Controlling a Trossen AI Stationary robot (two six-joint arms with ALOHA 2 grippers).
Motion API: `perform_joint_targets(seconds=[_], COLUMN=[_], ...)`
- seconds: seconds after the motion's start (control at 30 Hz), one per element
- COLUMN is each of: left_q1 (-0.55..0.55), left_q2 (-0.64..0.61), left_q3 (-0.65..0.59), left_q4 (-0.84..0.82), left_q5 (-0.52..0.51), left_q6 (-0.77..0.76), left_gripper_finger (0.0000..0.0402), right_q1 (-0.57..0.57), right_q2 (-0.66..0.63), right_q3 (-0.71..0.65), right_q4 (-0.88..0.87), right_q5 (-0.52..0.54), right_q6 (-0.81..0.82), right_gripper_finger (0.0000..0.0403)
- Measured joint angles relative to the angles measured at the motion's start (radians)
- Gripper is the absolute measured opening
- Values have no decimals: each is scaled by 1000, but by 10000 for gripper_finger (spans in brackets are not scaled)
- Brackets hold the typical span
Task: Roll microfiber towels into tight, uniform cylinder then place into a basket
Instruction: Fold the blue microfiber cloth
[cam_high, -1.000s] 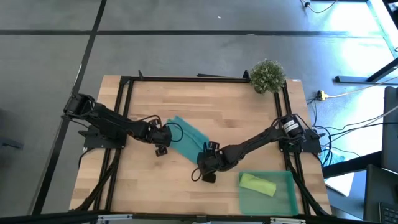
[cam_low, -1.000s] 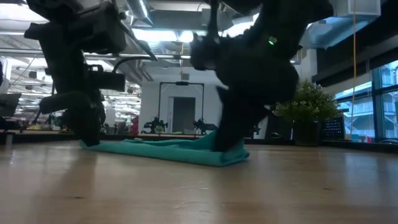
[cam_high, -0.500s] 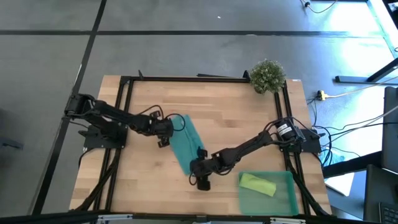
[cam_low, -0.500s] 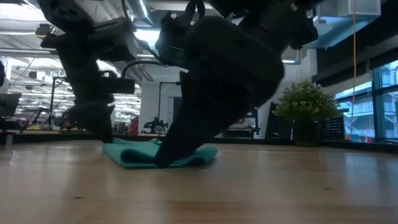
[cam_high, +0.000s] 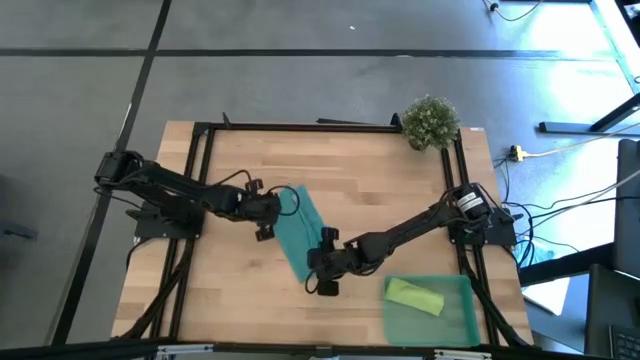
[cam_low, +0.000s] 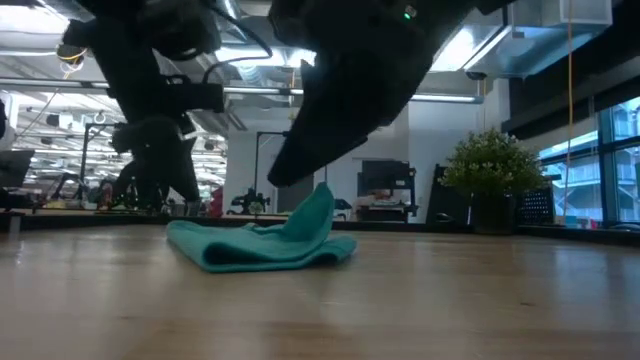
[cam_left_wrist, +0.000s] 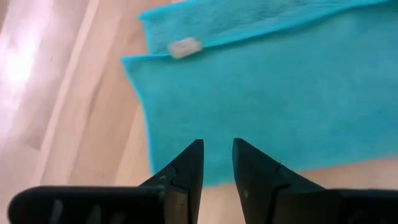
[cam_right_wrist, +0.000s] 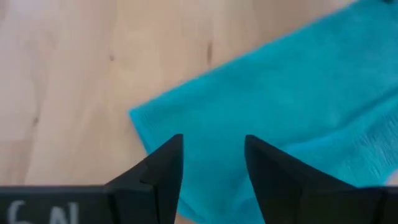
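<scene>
High view: at 5 o'clock the basket (cam_high: 462, 318) holds the lime roll (cam_high: 414, 296). At centre the teal towel (cam_high: 297, 232) lies folded; the right gripper (cam_high: 322, 268), jaws part-open and empty, hovers over its near end, the left gripper (cam_high: 270, 207), jaws narrow and empty, over its far edge. Uneven grips could skew the roll. I cannot tell whether either gripper touches the towel.

Slightly parted left gripper (cam_left_wrist: 217, 149) over folded teal towel (cam_left_wrist: 298, 93)
</scene>
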Motion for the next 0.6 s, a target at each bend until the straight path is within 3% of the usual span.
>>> perform_joint_targets(seconds=[0.13, 0.27, 0.6], left_q1=[-59, -116, -220], left_q2=[-1, 0, 0], left_q3=[0, 0, 0], left_q4=[0, 1, 41], left_q5=[6, 6, 8], left_q6=[-49, -97, -158], left_gripper_finger=[80, 80, 80], right_q1=[-10, -10, -10], right_q2=[20, 31, 31], right_q3=[0, -2, -2], right_q4=[-43, -100, -329], right_q5=[19, 120, 175], right_q6=[6, 38, 288], right_gripper_finger=[172, 172, 172])
